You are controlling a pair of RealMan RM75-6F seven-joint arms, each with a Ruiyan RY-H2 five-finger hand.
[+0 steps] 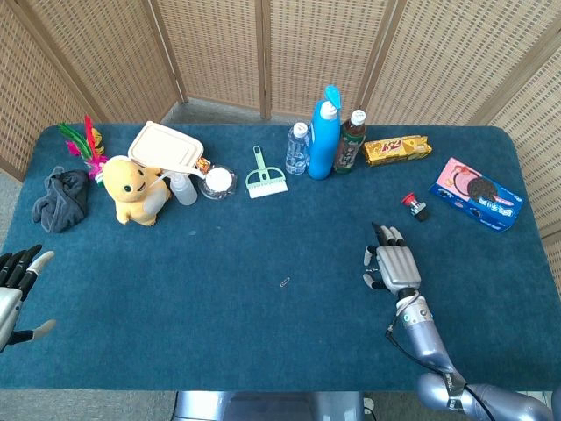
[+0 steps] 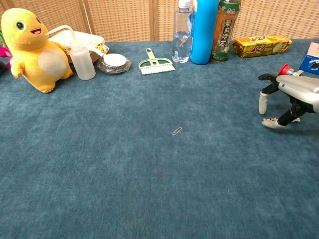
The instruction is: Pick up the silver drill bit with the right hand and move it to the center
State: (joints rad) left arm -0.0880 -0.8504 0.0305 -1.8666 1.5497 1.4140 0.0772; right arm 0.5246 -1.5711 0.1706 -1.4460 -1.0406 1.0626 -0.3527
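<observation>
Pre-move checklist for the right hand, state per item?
1. Right hand empty, fingers apart: ok.
2. Target identified: cannot tell. A red-capped item lies just beyond the fingertips and a small silver piece lies mid-table; both are too small to tell which is the drill bit.
3. Bare cloth between right hand and red-capped item: ok.
4. Cookie box apart from the red-capped item: ok.
5. Left hand at the table's left edge, out of the way: ok.
</observation>
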